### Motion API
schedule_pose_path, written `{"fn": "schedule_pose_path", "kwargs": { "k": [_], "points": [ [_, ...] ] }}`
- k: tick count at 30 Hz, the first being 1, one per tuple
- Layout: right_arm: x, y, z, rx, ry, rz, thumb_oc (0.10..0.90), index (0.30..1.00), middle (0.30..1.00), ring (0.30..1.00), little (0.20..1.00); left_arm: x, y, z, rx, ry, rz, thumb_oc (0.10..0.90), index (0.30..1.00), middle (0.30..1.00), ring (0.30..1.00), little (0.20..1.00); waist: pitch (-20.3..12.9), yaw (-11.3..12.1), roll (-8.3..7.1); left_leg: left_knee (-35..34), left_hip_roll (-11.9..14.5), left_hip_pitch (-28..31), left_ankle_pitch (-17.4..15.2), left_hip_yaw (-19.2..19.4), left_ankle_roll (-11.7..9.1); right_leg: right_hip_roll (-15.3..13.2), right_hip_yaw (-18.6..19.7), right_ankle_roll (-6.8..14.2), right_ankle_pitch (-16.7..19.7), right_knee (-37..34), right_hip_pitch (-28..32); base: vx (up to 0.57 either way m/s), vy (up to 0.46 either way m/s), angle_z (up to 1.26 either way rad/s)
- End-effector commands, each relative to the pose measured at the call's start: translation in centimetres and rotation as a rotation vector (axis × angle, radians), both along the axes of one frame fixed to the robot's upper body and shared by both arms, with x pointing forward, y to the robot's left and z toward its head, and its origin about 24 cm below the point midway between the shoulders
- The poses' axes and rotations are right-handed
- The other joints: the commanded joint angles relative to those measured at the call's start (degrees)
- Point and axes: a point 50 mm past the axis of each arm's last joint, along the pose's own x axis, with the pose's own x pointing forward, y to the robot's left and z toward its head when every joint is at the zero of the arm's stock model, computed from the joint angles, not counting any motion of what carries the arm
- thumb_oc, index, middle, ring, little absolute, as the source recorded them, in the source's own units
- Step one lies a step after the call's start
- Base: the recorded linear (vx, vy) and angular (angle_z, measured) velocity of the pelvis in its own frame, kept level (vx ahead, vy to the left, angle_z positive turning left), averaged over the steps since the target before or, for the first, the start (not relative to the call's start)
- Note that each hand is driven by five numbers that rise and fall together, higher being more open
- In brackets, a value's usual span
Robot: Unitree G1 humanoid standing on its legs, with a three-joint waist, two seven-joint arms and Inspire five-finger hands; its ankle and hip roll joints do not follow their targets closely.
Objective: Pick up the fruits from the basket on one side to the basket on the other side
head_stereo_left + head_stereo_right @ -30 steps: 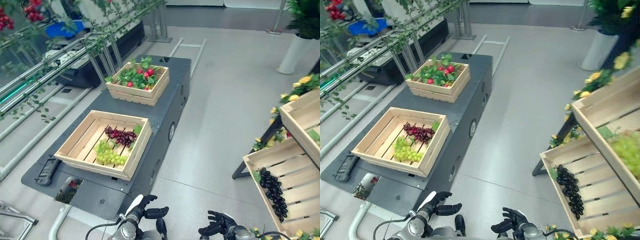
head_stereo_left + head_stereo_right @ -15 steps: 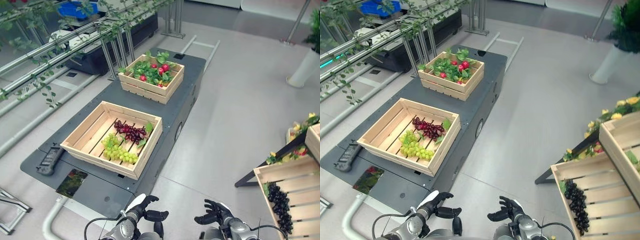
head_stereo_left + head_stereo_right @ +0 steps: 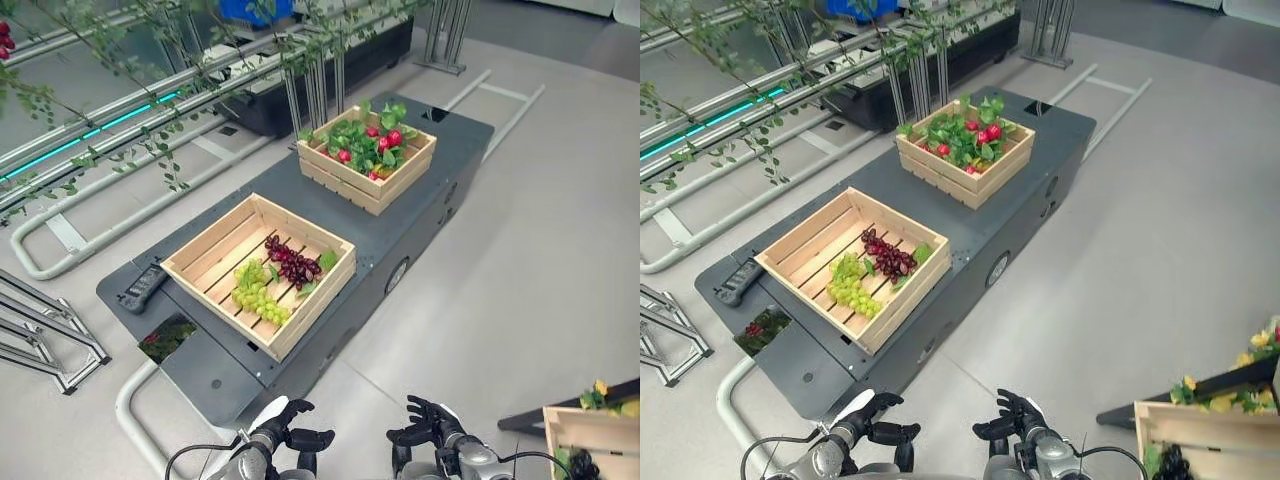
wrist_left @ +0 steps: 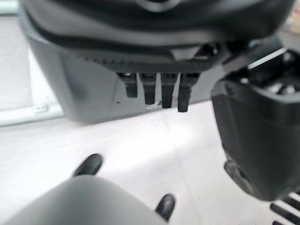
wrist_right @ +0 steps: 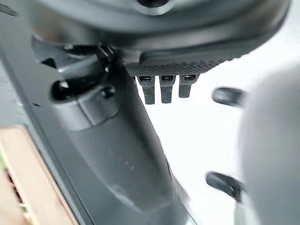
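Grapes (image 3: 272, 287) in near crate (image 3: 205, 256), left hand (image 3: 285, 430) and right hand (image 3: 425, 430) relaxed, empty, cut off at frame edge

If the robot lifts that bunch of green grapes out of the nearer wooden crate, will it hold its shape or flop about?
The bunch of green grapes is many small round berries in a loose cluster, so it would probably sag and dangle if lifted by one end. It lies flat on the slats of the nearer wooden crate, so rolling seems unlikely. Its weight cannot be judged.

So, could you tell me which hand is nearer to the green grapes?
Left. The left hand hangs low, just below the green grapes in their crate; the right hand sits further off to the right.
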Motion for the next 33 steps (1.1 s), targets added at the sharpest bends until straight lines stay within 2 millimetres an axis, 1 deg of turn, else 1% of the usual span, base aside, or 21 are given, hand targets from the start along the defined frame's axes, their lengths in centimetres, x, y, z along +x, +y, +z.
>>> {"fn": "schedule_pose_path", "kwargs": {
  "k": [1,3,6,7,9,10,11,12,13,15,16,19,22,24,26,27,28,29,30,31,33],
  "points": [
    [1.7,0.2,0.7,0.010,-0.042,0.014,0.800,0.900,0.900,0.900,0.900,3.2,-2.1,1.7,-0.080,-0.146,-0.060,0.800,0.900,0.900,0.900,0.900,-0.10,0.82,-2.78,2.22,-1.25,-1.06,-2.67,0.55,-0.58,-2.75,-0.02,1.20,-0.53,3.42,-0.62,0.07,-0.084,0.12],
    [2.1,0.6,0.8,0.003,-0.048,0.057,0.800,0.900,0.900,0.900,0.900,3.4,-2.2,1.8,-0.087,-0.158,-0.024,0.800,0.900,0.900,0.900,0.900,-0.11,1.01,-2.88,3.38,-1.17,-1.63,-2.96,0.21,-1.04,-2.30,-0.08,0.58,-0.31,2.37,-0.49,0.04,-0.078,0.06],
    [2.1,0.6,0.8,0.006,-0.044,0.058,0.800,0.900,0.900,0.900,0.900,3.7,-2.4,2.0,-0.087,-0.196,-0.031,0.800,0.900,0.900,0.900,0.900,0.02,0.99,-3.67,8.29,-1.95,-3.74,-4.31,1.10,-1.27,-2.57,-0.70,-0.22,-0.23,2.25,-0.38,0.03,-0.028,0.11],
    [1.9,0.5,0.8,0.008,-0.041,0.048,0.800,0.900,0.900,0.900,0.900,3.8,-2.7,2.2,-0.081,-0.235,-0.046,0.800,0.900,0.900,0.900,0.900,0.43,1.01,-3.87,12.10,-2.41,-5.93,-3.68,1.87,-1.59,-2.50,-1.25,-0.63,-0.34,2.25,0.06,0.05,-0.019,0.24],
    [1.6,0.1,0.7,0.008,-0.041,0.015,0.800,0.900,0.900,0.900,0.900,4.5,-3.1,2.8,-0.096,-0.277,-0.082,0.800,0.900,0.900,0.900,0.900,1.52,1.26,-3.77,14.22,-3.70,-9.51,-2.68,4.19,-2.11,-2.26,-1.79,-0.72,-0.86,1.87,1.67,0.08,0.038,0.51],
    [1.8,-0.1,0.8,0.007,-0.051,-0.010,0.800,0.900,0.900,0.900,0.900,4.9,-3.7,3.1,-0.102,-0.283,-0.142,0.800,0.900,0.900,0.900,0.900,2.10,2.07,-2.68,8.07,-3.52,-11.04,0.29,5.50,-2.73,-1.73,-2.04,-0.14,-1.28,1.21,2.76,0.09,0.080,0.71],
    [1.9,-0.1,0.8,0.007,-0.051,-0.011,0.800,0.900,0.900,0.900,0.900,4.9,-3.7,3.1,-0.102,-0.280,-0.149,0.800,0.900,0.900,0.900,0.900,2.25,2.21,-2.62,7.20,-3.51,-10.85,0.73,5.57,-2.77,-1.76,-2.03,-0.10,-1.37,1.13,2.99,0.09,0.119,0.67],
    [2.3,0.1,1.0,-0.002,-0.051,-0.015,0.800,0.900,0.900,0.900,0.900,4.8,-4.0,2.9,-0.094,-0.246,-0.186,0.800,0.900,0.900,0.900,0.900,2.26,2.27,-2.54,5.96,-3.84,-10.15,0.69,4.50,-2.06,-2.17,-1.44,0.19,-1.51,1.32,2.67,0.06,0.087,0.42],
    [2.4,0.1,1.0,-0.004,-0.050,-0.017,0.800,0.900,0.900,0.900,0.900,4.7,-4.0,2.8,-0.093,-0.238,-0.185,0.800,0.900,0.900,0.900,0.900,2.22,2.22,-2.47,5.79,-4.02,-10.08,0.63,4.31,-1.86,-2.25,-1.48,0.18,-1.64,1.63,2.53,0.08,0.134,0.18],
    [2.4,0.2,0.9,0.019,-0.048,-0.031,0.800,0.900,0.900,0.900,0.900,4.7,-3.9,2.9,-0.093,-0.253,-0.184,0.800,0.900,0.900,0.900,0.900,1.56,2.46,-2.00,0.72,-5.20,-6.42,0.63,1.57,-0.55,-2.12,-1.47,0.58,-2.07,2.30,2.13,0.11,0.169,-0.14],
    [2.0,0.2,0.8,0.029,-0.044,-0.023,0.800,0.900,0.900,0.900,0.900,5.0,-3.9,3.0,-0.080,-0.241,-0.225,0.800,0.900,0.900,0.900,0.900,0.80,1.64,-1.82,-0.52,-4.73,-4.65,0.27,4.19,-0.46,-2.54,-3.45,0.98,-2.28,2.54,1.99,0.10,0.141,-0.29],
    [1.4,0.6,0.5,0.035,-0.034,-0.016,0.800,0.900,0.900,0.900,0.900,4.8,-3.6,2.7,-0.067,-0.206,-0.237,0.800,0.900,0.900,0.900,0.900,0.04,1.27,-2.01,-0.89,-5.63,-3.66,-0.70,3.28,0.23,-3.24,-3.72,1.49,-2.17,2.73,1.83,0.08,0.105,-0.13],
    [1.0,0.9,0.3,0.032,-0.028,-0.002,0.800,0.900,0.900,0.900,0.900,4.5,-3.1,2.5,-0.076,-0.205,-0.168,0.800,0.900,0.900,0.900,0.900,-0.21,0.98,-2.23,-0.89,-6.01,-3.05,-1.43,4.00,0.90,-4.10,-3.71,2.15,-2.21,3.64,1.25,0.03,0.088,-0.03],
    [1.0,1.1,0.3,0.037,-0.034,-0.018,0.800,0.900,0.900,0.900,0.900,4.5,-3.1,2.6,-0.066,-0.214,-0.176,0.800,0.900,0.900,0.900,0.900,-0.18,1.03,-2.29,-0.89,-6.18,-2.77,-1.77,4.32,1.43,-4.78,-3.81,2.55,-2.20,4.33,1.01,0.03,0.088,-0.07],
    [1.5,1.1,0.5,0.038,-0.060,-0.040,0.800,0.900,0.900,0.900,0.900,4.6,-3.1,2.6,-0.059,-0.211,-0.192,0.800,0.900,0.900,0.900,0.900,-0.24,1.33,-2.13,-0.89,-6.21,-2.82,-1.82,4.78,1.90,-5.40,-4.02,2.87,-2.91,6.24,0.55,0.03,0.096,0.03],
    [2.1,1.3,0.8,0.035,-0.094,-0.045,0.800,0.900,0.900,0.900,0.900,4.7,-3.0,2.7,-0.057,-0.211,-0.199,0.800,0.900,0.900,0.900,0.900,-0.07,1.60,-1.79,-0.50,-6.03,-3.47,-1.56,5.46,2.48,-5.30,-3.67,2.96,-4.39,12.19,-0.59,0.00,0.086,0.00],
    [2.2,1.3,0.9,0.035,-0.100,-0.046,0.800,0.900,0.900,0.900,0.900,4.7,-2.9,2.7,-0.056,-0.210,-0.202,0.800,0.900,0.900,0.900,0.900,-0.04,1.63,-1.74,-0.32,-6.03,-3.71,-1.49,5.64,2.67,-5.34,-3.57,3.11,-4.68,14.34,-1.39,-0.03,0.118,-0.02],
    [2.7,1.3,1.2,0.033,-0.126,-0.046,0.800,0.900,0.900,0.900,0.900,4.9,-2.9,2.8,-0.052,-0.212,-0.209,0.800,0.900,0.900,0.900,0.900,0.62,1.50,-1.14,-0.06,-5.75,-4.18,-1.15,5.79,3.10,-5.88,-3.25,3.54,-3.12,23.12,-5.73,-0.05,0.081,-0.11],
    [3.1,1.1,1.5,0.032,-0.144,-0.047,0.800,0.900,0.900,0.900,0.900,5.0,-2.9,2.8,-0.044,-0.214,-0.218,0.800,0.900,0.900,0.900,0.900,1.46,1.29,-0.86,0.03,-5.66,-4.42,-1.22,5.65,3.28,-6.06,-2.64,3.66,-1.67,27.64,-9.13,-0.05,0.064,-0.26],
    [3.3,1.1,1.6,0.032,-0.151,-0.051,0.800,0.900,0.900,0.900,0.900,5.1,-2.9,2.9,-0.041,-0.217,-0.220,0.800,0.900,0.900,0.900,0.900,1.83,1.12,-0.80,0.03,-5.65,-4.41,-1.25,5.50,3.33,-5.78,-2.27,3.67,-1.33,28.85,-10.22,0.03,-0.042,-0.51],
    [3.7,0.6,1.9,0.045,-0.171,-0.071,0.800,0.900,0.900,0.900,0.900,5.4,-2.4,3.0,-0.021,-0.217,-0.215,0.800,0.900,0.900,0.900,0.900,3.26,-0.02,-1.31,-0.16,-5.54,-3.72,-1.85,4.35,2.91,-4.60,-0.82,3.49,-0.97,24.82,-11.61,0.11,-0.147,-0.39]
  ]
}}
